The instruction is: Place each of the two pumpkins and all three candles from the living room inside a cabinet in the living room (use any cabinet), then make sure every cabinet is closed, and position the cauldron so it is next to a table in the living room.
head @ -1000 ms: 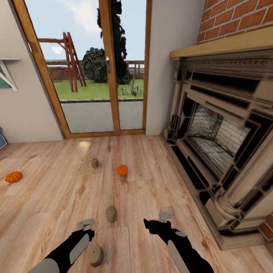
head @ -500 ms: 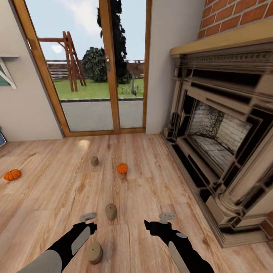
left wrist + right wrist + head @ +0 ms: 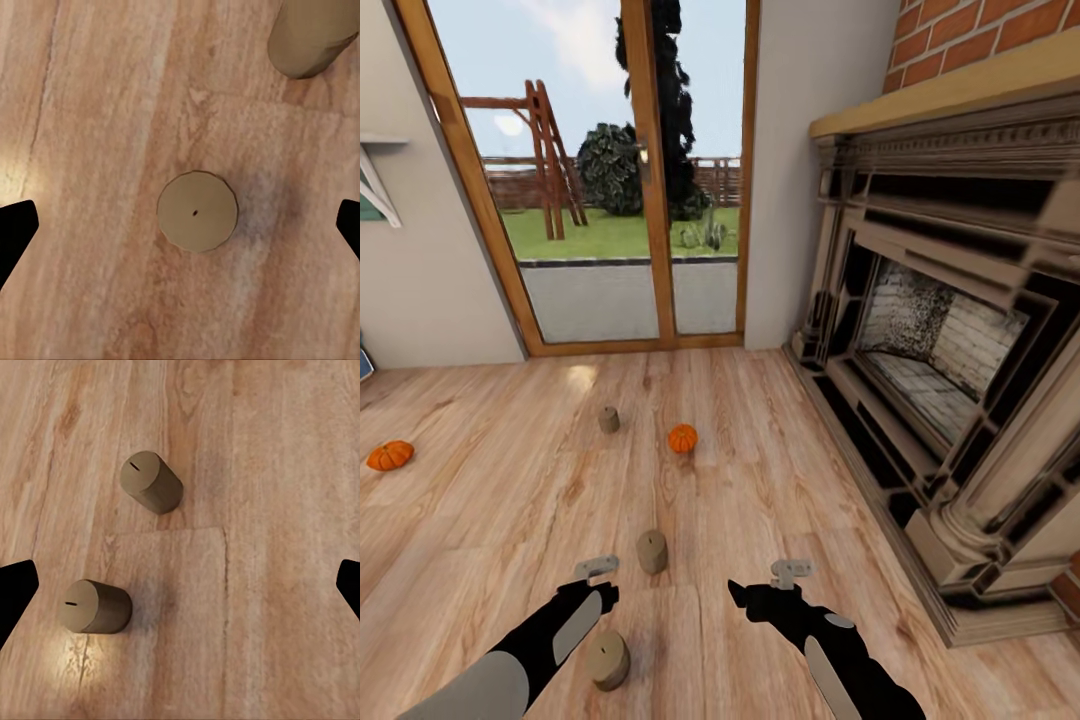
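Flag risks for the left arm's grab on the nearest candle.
1. The second candle stands close ahead of the nearest candle; the descending left gripper may topple it.
2. The candles are round; once tipped, one could roll across the floor.
3. The right gripper hovers nearby and could collide.

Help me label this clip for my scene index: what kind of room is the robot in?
Most likely a home living room: an ornate carved fireplace under a brick chimney breast, a wood plank floor, and a glazed wood-framed patio door looking onto a garden. Candles and pumpkins lie scattered on the floor.
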Robot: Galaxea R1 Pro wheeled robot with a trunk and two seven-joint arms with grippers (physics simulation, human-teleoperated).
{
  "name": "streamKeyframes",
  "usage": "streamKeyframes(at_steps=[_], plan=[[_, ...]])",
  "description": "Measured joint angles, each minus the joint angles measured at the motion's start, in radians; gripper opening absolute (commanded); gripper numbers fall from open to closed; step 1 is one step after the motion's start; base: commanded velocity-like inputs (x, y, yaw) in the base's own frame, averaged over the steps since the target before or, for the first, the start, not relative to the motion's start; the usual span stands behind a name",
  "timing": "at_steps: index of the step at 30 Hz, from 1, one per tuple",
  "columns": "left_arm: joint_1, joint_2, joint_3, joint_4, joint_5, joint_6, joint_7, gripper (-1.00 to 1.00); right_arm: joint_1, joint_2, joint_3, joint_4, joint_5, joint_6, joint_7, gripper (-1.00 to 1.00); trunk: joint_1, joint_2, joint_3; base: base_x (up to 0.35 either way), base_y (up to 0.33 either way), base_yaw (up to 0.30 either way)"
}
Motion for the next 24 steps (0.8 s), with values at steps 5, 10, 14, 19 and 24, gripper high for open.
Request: streamKeyframes(at_steps=[5, 10, 14, 19, 24], plan=[[-0.001, -0.002, 0.001, -0.001, 0.002, 0.001, -0.001, 1.00, 0.000, -0.002, 0.000, -0.013, 0.001, 0.000, 0.000, 1.00, 0.019, -0.035, -0.016, 0.000, 0.000, 0.000], [-0.002, -0.003, 0.001, -0.001, 0.003, 0.003, -0.003, 1.00, 0.000, -0.001, 0.000, -0.152, -0.002, 0.067, -0.007, 1.00, 0.038, -0.070, -0.031, 0.000, 0.000, 0.000], [-0.002, -0.003, 0.001, -0.005, 0.001, 0.036, -0.001, 1.00, 0.000, 0.010, -0.075, -0.233, -0.018, 0.291, -0.068, 1.00, 0.054, -0.098, -0.044, 0.000, 0.000, 0.000], [-0.002, -0.002, 0.001, -0.013, 0.000, 0.057, -0.002, 1.00, -0.001, 0.009, -0.253, -0.230, -0.032, 0.404, -0.122, 1.00, 0.073, -0.133, -0.060, 0.000, 0.000, 0.000], [-0.002, 0.000, 0.002, -0.025, 0.000, 0.059, -0.003, 1.00, -0.001, 0.009, -0.271, -0.220, -0.028, 0.417, -0.128, 1.00, 0.092, -0.168, -0.075, 0.000, 0.000, 0.000]])
